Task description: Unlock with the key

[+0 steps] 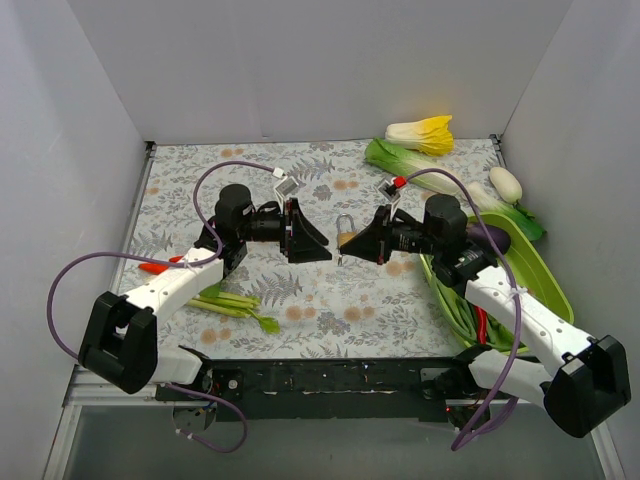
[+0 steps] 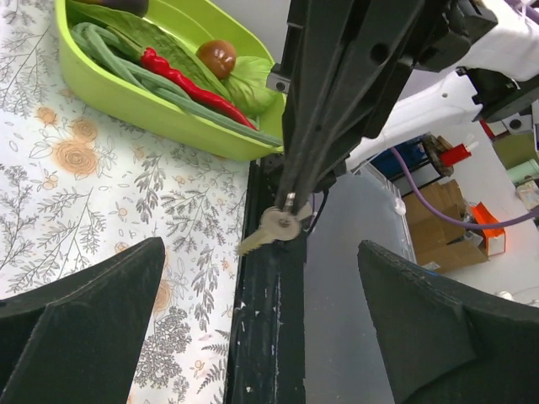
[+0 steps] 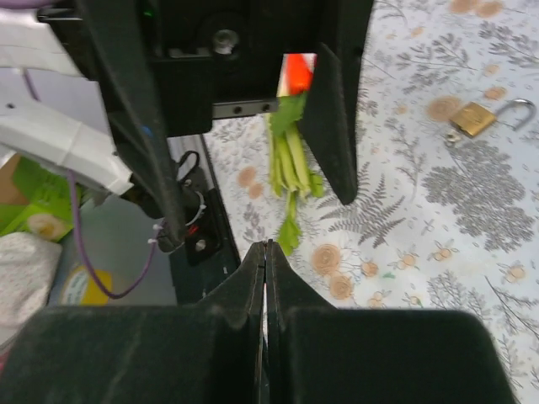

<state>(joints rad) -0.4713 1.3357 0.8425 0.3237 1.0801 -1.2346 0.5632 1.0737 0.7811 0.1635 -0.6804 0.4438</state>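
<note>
The key (image 2: 271,229) is a small silver key that hangs from the closed tips of my right gripper (image 1: 344,250). In the right wrist view the right gripper (image 3: 266,246) is pressed shut and the key is hidden between its fingers. The brass padlock (image 1: 346,230) with a silver shackle lies on the floral mat just behind the right gripper's tips. It also shows in the right wrist view (image 3: 474,119). My left gripper (image 1: 316,238) faces the right one from the left, wide open and empty. In the left wrist view the left gripper (image 2: 259,269) has the key between its spread fingers and apart from both.
A green tray (image 1: 545,272) of vegetables stands at the right, also in the left wrist view (image 2: 126,99). Green stalks (image 1: 236,304) lie front left by the left arm. A cabbage (image 1: 422,133) and leafy greens (image 1: 400,160) lie at the back right. White walls enclose the mat.
</note>
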